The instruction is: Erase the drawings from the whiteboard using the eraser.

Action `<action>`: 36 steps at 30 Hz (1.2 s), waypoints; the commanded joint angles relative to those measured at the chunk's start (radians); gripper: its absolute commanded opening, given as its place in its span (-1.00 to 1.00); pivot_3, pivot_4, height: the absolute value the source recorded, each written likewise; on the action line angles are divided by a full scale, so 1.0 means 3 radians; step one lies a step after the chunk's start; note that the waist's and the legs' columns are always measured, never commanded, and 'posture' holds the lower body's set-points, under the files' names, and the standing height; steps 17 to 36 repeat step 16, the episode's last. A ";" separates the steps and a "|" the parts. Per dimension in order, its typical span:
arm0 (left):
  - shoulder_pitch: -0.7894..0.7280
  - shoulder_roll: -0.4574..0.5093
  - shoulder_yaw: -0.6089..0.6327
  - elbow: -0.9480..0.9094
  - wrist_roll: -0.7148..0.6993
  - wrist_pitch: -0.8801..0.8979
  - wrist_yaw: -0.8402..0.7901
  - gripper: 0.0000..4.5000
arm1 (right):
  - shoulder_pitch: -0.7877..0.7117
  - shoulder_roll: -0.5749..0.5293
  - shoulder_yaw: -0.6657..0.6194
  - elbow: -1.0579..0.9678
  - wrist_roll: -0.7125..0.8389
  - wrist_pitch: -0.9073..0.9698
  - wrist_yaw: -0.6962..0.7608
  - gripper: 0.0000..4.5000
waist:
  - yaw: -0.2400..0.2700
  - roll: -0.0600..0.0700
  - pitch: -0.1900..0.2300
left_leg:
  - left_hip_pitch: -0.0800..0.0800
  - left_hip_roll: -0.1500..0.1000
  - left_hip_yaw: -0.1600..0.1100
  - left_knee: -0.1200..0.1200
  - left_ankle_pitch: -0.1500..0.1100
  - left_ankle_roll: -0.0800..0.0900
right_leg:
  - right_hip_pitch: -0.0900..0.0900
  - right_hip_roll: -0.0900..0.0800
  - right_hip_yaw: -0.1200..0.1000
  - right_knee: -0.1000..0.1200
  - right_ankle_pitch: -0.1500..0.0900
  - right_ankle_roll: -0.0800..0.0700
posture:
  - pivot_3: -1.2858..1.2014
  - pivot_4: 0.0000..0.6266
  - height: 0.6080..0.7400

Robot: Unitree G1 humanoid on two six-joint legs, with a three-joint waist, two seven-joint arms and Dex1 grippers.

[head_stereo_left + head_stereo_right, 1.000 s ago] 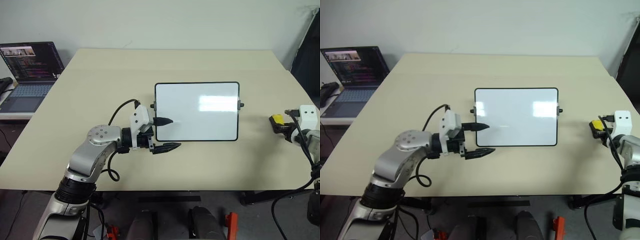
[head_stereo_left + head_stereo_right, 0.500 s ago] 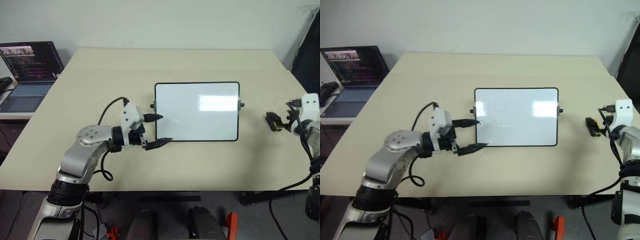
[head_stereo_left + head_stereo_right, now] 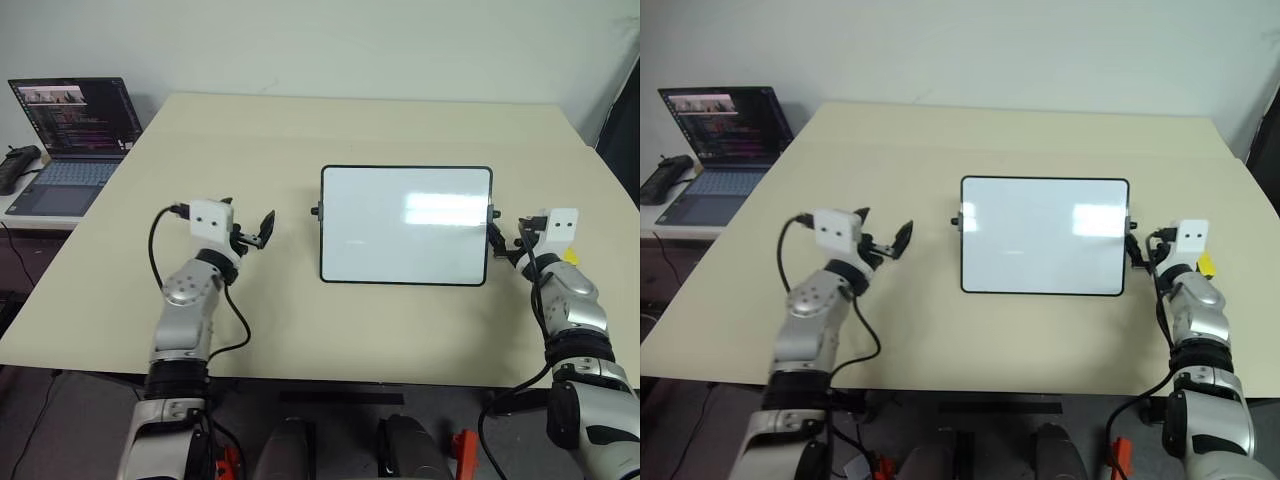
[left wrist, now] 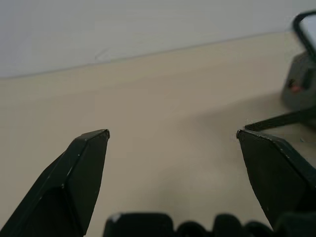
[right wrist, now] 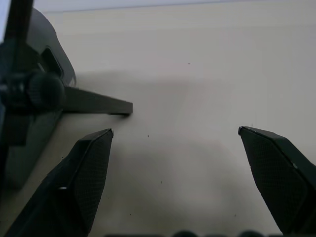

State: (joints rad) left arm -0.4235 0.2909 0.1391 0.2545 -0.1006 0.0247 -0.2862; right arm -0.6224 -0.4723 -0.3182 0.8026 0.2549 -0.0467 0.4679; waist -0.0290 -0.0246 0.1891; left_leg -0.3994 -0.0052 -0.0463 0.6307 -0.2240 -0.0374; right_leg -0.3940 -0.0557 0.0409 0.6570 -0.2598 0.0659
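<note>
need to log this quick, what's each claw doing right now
Left claw: open, holding nothing.
Right claw: open, holding nothing, beside the whiteboard's right edge.

The rectangular glossy white whiteboard (image 3: pixel 405 225) has a thin black frame and small black side knobs, with a paler glare patch near its upper right; its face reads as plain white, with no marks I can make out. It rests on a flat pale beige table (image 3: pixel 350 130), uniform in tone with no pattern (only faint dark specks in the right wrist view). A sliver of bright yellow, the small eraser (image 3: pixel 571 257), peeks out beside the right wrist housing, which is white. Both grippers, left gripper (image 3: pixel 262 229) and right gripper (image 3: pixel 507 243), have matte black fingers. The open dark-screened laptop (image 3: pixel 70 120) shows multicoloured lines of text above a grey-blue keyboard. The wall behind is off-white.
</note>
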 commanded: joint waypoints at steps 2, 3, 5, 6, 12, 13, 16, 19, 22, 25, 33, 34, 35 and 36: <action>-0.0006 -0.0152 -0.0038 0.0184 0.0120 -0.0328 0.0240 1.00 | -0.0020 0.0030 -0.0080 -0.0005 0.0022 -0.0284 -0.0121 0.98 | -0.0001 0.0000 0.0000 | 0.0002 0.0000 0.0000 0.0000 0.0000 0.0000 | 0.0000 0.0000 0.0000 0.0002 0.0000 0.0000 | 0.03 -0.52 1.00; -0.0010 -0.0179 -0.0043 0.0246 0.0129 -0.0373 0.0266 1.00 | 0.0000 0.0055 -0.0075 -0.0010 0.0021 -0.0311 -0.0140 0.98 | -0.0001 0.0000 0.0000 | 0.0002 0.0000 0.0000 0.0000 0.0000 0.0000 | 0.0000 0.0000 0.0000 0.0002 0.0000 0.0000 | 0.03 -0.52 1.00; -0.0045 -0.0242 -0.0069 0.0369 0.0130 -0.0444 0.0283 1.00 | 0.0050 0.0134 -0.0045 -0.0052 0.0008 -0.0355 -0.0180 0.98 | -0.0012 0.0000 -0.0001 | 0.0003 0.0000 0.0000 0.0000 0.0000 0.0000 | 0.0000 0.0001 0.0000 0.0005 0.0000 0.0000 | 0.03 -0.52 1.00; -0.0063 -0.0257 -0.0069 0.0413 0.0115 -0.0466 0.0271 1.00 | 0.0069 0.0172 -0.0028 -0.0077 -0.0004 -0.0371 -0.0204 0.98 | -0.0014 0.0000 -0.0001 | 0.0004 0.0000 0.0000 0.0000 0.0000 0.0000 | 0.0001 0.0001 0.0000 0.0005 0.0000 0.0000 | 0.03 -0.52 1.00; -0.0150 -0.0297 -0.0083 0.0777 0.0151 -0.0703 0.0308 1.00 | 0.0077 0.0274 -0.0030 -0.0150 0.0015 -0.0427 -0.0307 0.98 | -0.0011 0.0000 -0.0001 | 0.0004 -0.0001 -0.0001 0.0001 0.0000 0.0000 | 0.0000 0.0001 0.0000 0.0008 0.0000 0.0000 | 0.03 -0.52 1.00; -0.0142 -0.0298 -0.0073 0.0826 0.0146 -0.0731 0.0316 1.00 | 0.0100 0.0289 -0.0012 -0.0168 0.0004 -0.0430 -0.0313 0.98 | -0.0012 0.0000 -0.0001 | 0.0004 -0.0001 0.0000 0.0001 0.0000 0.0000 | 0.0001 0.0001 0.0000 0.0007 0.0000 0.0000 | 0.03 -0.52 1.00; -0.0123 -0.0287 -0.0050 0.0885 0.0101 -0.0770 0.0278 1.00 | 0.0161 0.0337 0.0028 -0.0264 -0.0022 -0.0400 -0.0372 0.98 | -0.0015 0.0000 -0.0001 | 0.0004 0.0000 -0.0001 0.0000 0.0000 0.0000 | 0.0000 0.0001 0.0000 0.0007 0.0000 0.0000 | 0.03 -0.52 1.00; -0.0123 -0.0287 -0.0050 0.0885 0.0101 -0.0770 0.0278 1.00 | 0.0161 0.0337 0.0028 -0.0264 -0.0022 -0.0400 -0.0372 0.98 | -0.0015 0.0000 -0.0001 | 0.0004 0.0000 -0.0001 0.0000 0.0000 0.0000 | 0.0000 0.0001 0.0000 0.0007 0.0000 0.0000 | 0.03 -0.52 1.00; -0.0123 -0.0287 -0.0050 0.0885 0.0101 -0.0770 0.0278 1.00 | 0.0161 0.0337 0.0028 -0.0264 -0.0022 -0.0400 -0.0372 0.98 | -0.0015 0.0000 -0.0001 | 0.0004 0.0000 -0.0001 0.0000 0.0000 0.0000 | 0.0000 0.0001 0.0000 0.0007 0.0000 0.0000 | 0.03 -0.52 1.00; -0.0123 -0.0287 -0.0050 0.0885 0.0101 -0.0770 0.0278 1.00 | 0.0161 0.0337 0.0028 -0.0264 -0.0022 -0.0400 -0.0372 0.98 | -0.0015 0.0000 -0.0001 | 0.0004 0.0000 -0.0001 0.0000 0.0000 0.0000 | 0.0000 0.0001 0.0000 0.0007 0.0000 0.0000 | 0.03 -0.52 1.00; -0.0123 -0.0287 -0.0050 0.0885 0.0101 -0.0770 0.0278 1.00 | 0.0161 0.0337 0.0028 -0.0264 -0.0022 -0.0400 -0.0372 0.98 | -0.0015 0.0000 -0.0001 | 0.0004 0.0000 -0.0001 0.0000 0.0000 0.0000 | 0.0000 0.0001 0.0000 0.0007 0.0000 0.0000 | 0.03 -0.52 1.00; -0.0123 -0.0287 -0.0050 0.0885 0.0101 -0.0770 0.0278 1.00 | 0.0161 0.0337 0.0028 -0.0264 -0.0022 -0.0400 -0.0372 0.98 | -0.0015 0.0000 -0.0001 | 0.0004 0.0000 -0.0001 0.0000 0.0000 0.0000 | 0.0000 0.0001 0.0000 0.0007 0.0000 0.0000 | 0.03 -0.52 1.00; -0.0123 -0.0287 -0.0050 0.0885 0.0101 -0.0770 0.0278 1.00 | 0.0161 0.0337 0.0028 -0.0264 -0.0022 -0.0400 -0.0372 0.98 | -0.0015 0.0000 -0.0001 | 0.0004 0.0000 -0.0001 0.0000 0.0000 0.0000 | 0.0000 0.0001 0.0000 0.0007 0.0000 0.0000 | 0.03 -0.52 1.00; -0.0123 -0.0287 -0.0050 0.0885 0.0101 -0.0770 0.0278 1.00 | 0.0161 0.0337 0.0028 -0.0264 -0.0022 -0.0400 -0.0372 0.98 | -0.0015 0.0000 -0.0001 | 0.0004 0.0000 -0.0001 0.0000 0.0000 0.0000 | 0.0000 0.0001 0.0000 0.0007 0.0000 0.0000 | 0.03 -0.52 1.00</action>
